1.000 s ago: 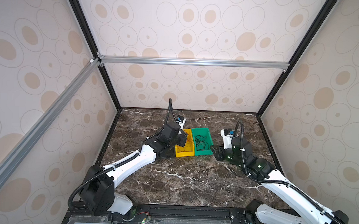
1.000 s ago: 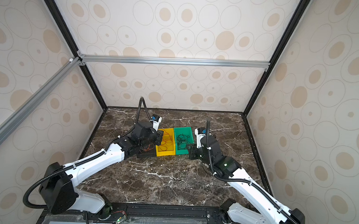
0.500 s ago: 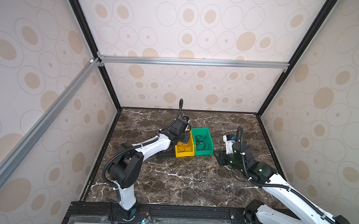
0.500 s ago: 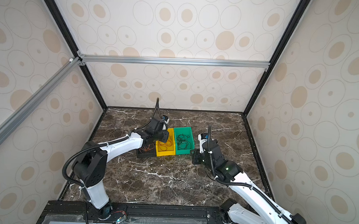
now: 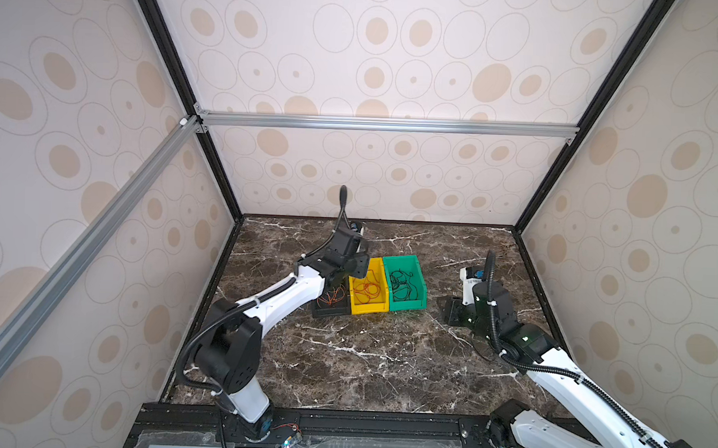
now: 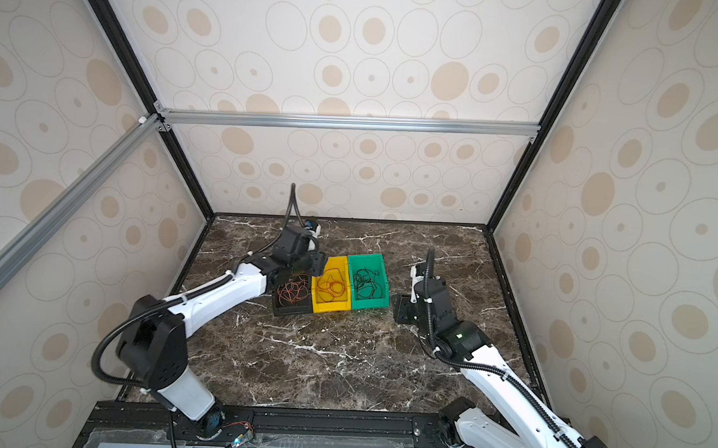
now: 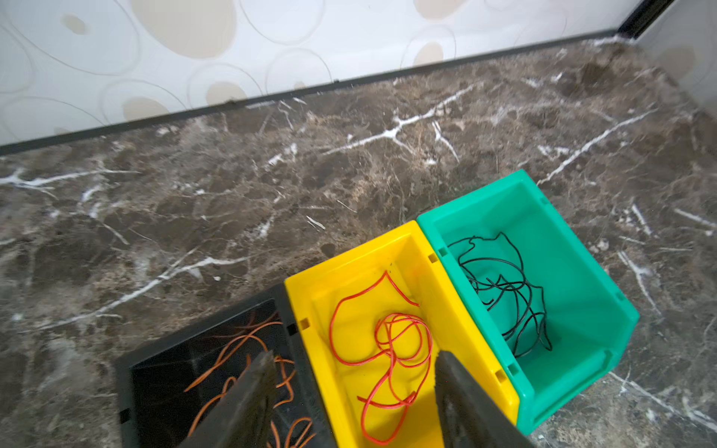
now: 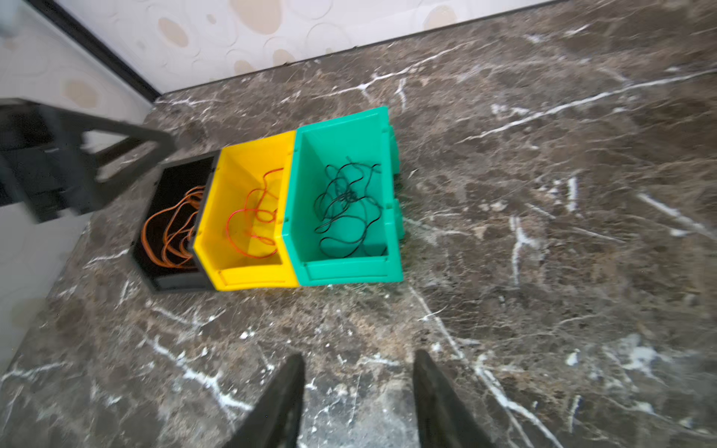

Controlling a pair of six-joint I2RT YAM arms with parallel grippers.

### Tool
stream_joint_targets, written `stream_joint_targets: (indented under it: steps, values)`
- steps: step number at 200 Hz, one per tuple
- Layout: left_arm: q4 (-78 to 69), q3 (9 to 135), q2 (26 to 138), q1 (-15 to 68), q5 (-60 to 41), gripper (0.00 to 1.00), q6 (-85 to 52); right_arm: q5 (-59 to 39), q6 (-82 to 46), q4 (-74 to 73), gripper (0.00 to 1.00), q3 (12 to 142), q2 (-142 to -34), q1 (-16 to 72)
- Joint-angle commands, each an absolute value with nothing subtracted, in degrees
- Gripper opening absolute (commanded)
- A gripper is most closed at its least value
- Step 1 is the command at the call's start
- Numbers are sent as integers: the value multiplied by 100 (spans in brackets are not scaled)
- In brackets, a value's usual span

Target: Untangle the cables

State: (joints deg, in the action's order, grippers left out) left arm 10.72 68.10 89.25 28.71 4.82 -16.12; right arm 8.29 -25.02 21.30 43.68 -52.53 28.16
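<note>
The cables lie sorted in three bins set side by side. Orange cables curl in the black bin, a red cable loops in the yellow bin, and a black cable tangles in the green bin. My left gripper hangs open above the wall between the black and yellow bins, holding nothing; in a top view the left gripper stands at their far end. My right gripper is open and empty over bare marble, to the right of the green bin.
The bins sit mid-table on the dark marble top. Patterned walls close in the back and both sides. An aluminium rail runs overhead. The left arm's white link slants across the table toward the black bin.
My left arm has swung its gripper toward the far end of the bins, and its jaws have opened. My right gripper has drawn back to the right, away from the green bin, and opened.
</note>
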Motion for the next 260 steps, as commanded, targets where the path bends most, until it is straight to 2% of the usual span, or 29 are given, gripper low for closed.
stream_joint_targets:
  steps: [1,19,41,64,87,116,153,161,173,193,203,217,239,244,252,260]
  values:
    - [545,5972,8206,2293,414,69,-1852,1961,-2043,1942,64,4247,-5329,2629]
    - [25,5104,7572,1847,711,77,-2019,2777,-1857,1527,74,4056,-5389,2441]
    - [-557,4050,6861,1484,1727,88,-2081,3416,-1655,846,90,3709,-5532,2033]
    - [-1255,3090,6292,1094,2686,95,-1969,3591,-1335,57,95,3305,-5724,1637]
    - [-2269,2240,5981,901,3218,98,-1584,3698,-1137,-765,99,2866,-5915,1198]
    - [-4877,1004,6153,897,3124,98,-848,3700,-922,-2074,100,2387,-6430,968]
    - [-7185,876,7738,871,3460,98,-10,3305,-435,-3620,100,2009,-7184,802]
    - [-7473,945,7965,778,3270,98,-2,3183,-374,-3949,100,1911,-7355,755]
    - [-6936,1188,8026,661,2874,98,-276,3098,-233,-4443,100,1769,-7488,730]
    - [-8662,754,8729,623,2323,99,-23,2612,-232,-4529,100,1753,-7493,613]
    - [-8719,619,8736,635,1835,99,7,2264,-318,-4663,100,1731,-7572,508]
    - [-9926,453,9369,642,1994,99,131,1619,-271,-5361,100,1604,-8004,389]
    - [-8455,994,9067,558,1935,99,-62,1382,-75,-6192,99,1809,-9038,381]
    - [-8181,1204,9156,554,1946,99,-35,1379,-70,-5794,99,2020,-9000,380]
    - [-7728,1271,9023,389,1670,99,-269,1362,-224,-4225,100,2480,-8721,386]
    - [-7841,1242,9044,255,1533,99,-296,1353,-121,-5066,100,2268,-8913,381]
